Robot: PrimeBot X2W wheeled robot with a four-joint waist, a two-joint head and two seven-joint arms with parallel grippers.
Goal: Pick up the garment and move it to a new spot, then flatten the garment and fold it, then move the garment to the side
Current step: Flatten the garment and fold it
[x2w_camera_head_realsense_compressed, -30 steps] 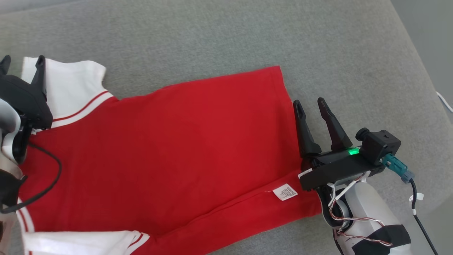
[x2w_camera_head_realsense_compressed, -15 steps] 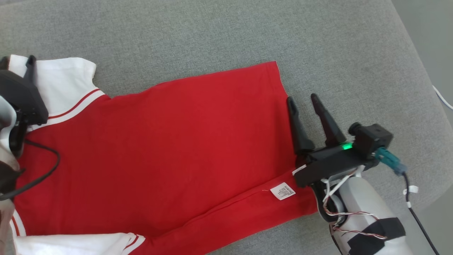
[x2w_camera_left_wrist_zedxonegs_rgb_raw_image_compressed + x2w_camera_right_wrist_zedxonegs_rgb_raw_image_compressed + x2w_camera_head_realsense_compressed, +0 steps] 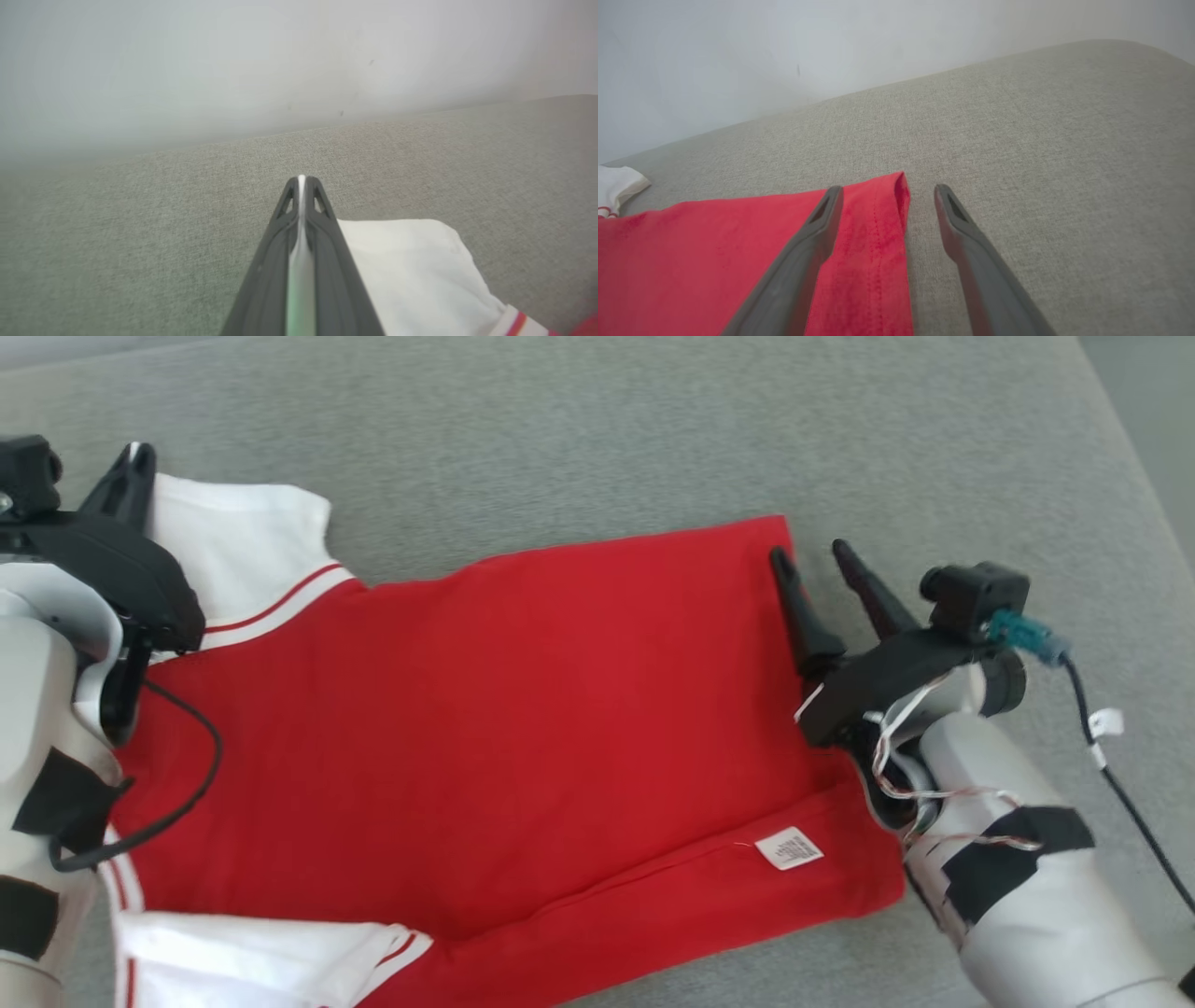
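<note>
- Grey upholstered cushion (image 3: 579,429): the work surface, running under everything.
- Garment (image 3: 523,709): a red shirt with white sleeves, lying spread out and mostly flat across the cushion. The collar end is to the left and the hem to the right. One long crease runs near the near edge.
- Right gripper (image 3: 888,189): jaws wide apart and holding nothing. It sits at the far-right hem corner, one finger over the red cloth and the other over bare cushion, with the hem edge between them.
- Left gripper (image 3: 301,181): jaws pressed fully together at the left edge of the far white sleeve (image 3: 247,551). A pale sliver shows between the fingers, but I cannot tell whether it is pinched cloth.
- Care label (image 3: 790,848): small and white, near the hem on the near side.
- Step, as I judge it: flattening looks done and the fold grasp is being set.
- Next, as I judge it: the right jaws need to close on the hem corner. Both ends should then rise together so the far edge carries over evenly.
</note>
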